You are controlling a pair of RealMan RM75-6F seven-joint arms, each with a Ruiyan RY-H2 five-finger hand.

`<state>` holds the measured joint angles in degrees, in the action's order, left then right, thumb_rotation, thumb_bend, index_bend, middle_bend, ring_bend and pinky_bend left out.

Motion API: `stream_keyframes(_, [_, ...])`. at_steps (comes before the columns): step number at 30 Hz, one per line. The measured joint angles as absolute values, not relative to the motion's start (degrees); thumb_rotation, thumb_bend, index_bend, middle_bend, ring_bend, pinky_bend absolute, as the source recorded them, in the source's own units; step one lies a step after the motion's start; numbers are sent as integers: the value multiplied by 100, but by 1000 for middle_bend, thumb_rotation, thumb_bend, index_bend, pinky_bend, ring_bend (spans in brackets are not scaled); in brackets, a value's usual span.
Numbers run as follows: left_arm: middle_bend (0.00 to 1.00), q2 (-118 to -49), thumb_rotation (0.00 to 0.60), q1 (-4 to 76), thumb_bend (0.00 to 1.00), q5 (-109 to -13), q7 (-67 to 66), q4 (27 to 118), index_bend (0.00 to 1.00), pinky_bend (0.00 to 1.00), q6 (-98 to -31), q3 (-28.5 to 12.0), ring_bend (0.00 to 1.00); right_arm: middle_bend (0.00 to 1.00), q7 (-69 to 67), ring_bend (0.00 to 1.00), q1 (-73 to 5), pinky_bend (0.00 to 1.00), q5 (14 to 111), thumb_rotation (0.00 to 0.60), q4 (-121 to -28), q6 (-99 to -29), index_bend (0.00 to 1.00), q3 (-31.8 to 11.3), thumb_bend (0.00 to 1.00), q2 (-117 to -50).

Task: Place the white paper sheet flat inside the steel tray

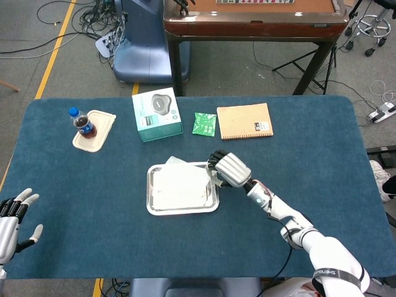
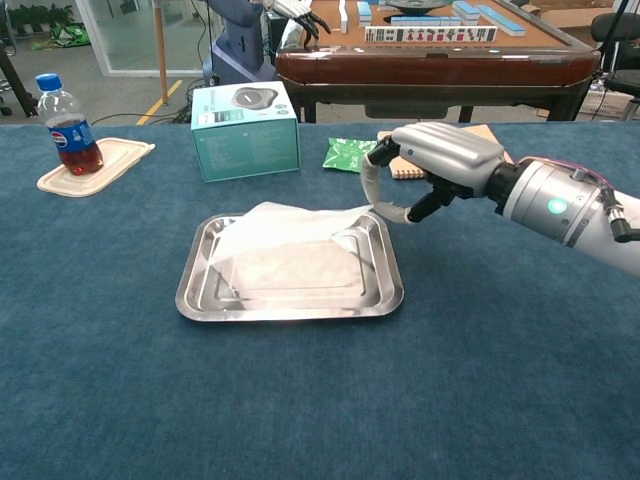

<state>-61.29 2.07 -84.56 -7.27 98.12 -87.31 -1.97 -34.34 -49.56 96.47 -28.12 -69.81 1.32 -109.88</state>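
Pinching white paper sheet (image 2: 290, 250) edge: right hand (image 2: 425, 170) | sheet in steel tray (image 2: 390, 295) | left hand (image 1: 11, 213) spread, empty

The right hand (image 2: 432, 165) had a smooth silver-grey shell and black fingers (image 2: 378, 152). Its forearm (image 2: 553, 203) was a silver cylinder with a small green light, thin cables and a white upper segment. The left hand (image 1: 11, 213) was silver with pale fingertips.

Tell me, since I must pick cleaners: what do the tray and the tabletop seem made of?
Tray: polished metal, likely steel, judging by its mirror-like glare and rolled rim. Tabletop: dark blue felt or short-pile fabric, matte and fuzzy with no reflections.
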Motion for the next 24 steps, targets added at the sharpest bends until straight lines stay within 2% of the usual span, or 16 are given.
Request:
stream_keyframes(6, [116,-6123,600,209,310,-8447,-807,9871,200,111,-8732,-202,146,488,-3609,300,-4917,294,9764,600,-2671,-7101,704,260,476,-11073])
stream_keyframes(15, [116,-6097,600,227,310,-8454,-974,10013,200,111,-8720,-204,146,501,-3895,300,-4933,294,10248,600,-2436,-7403,704,738,476,-10988])
stream_keyframes(24, [116,-6104,600,268,310,-8463,-1100,10110,200,111,-8686,-216,146,486,-3966,300,-4914,294,10330,600,-2158,-7368,704,887,476,-10950])
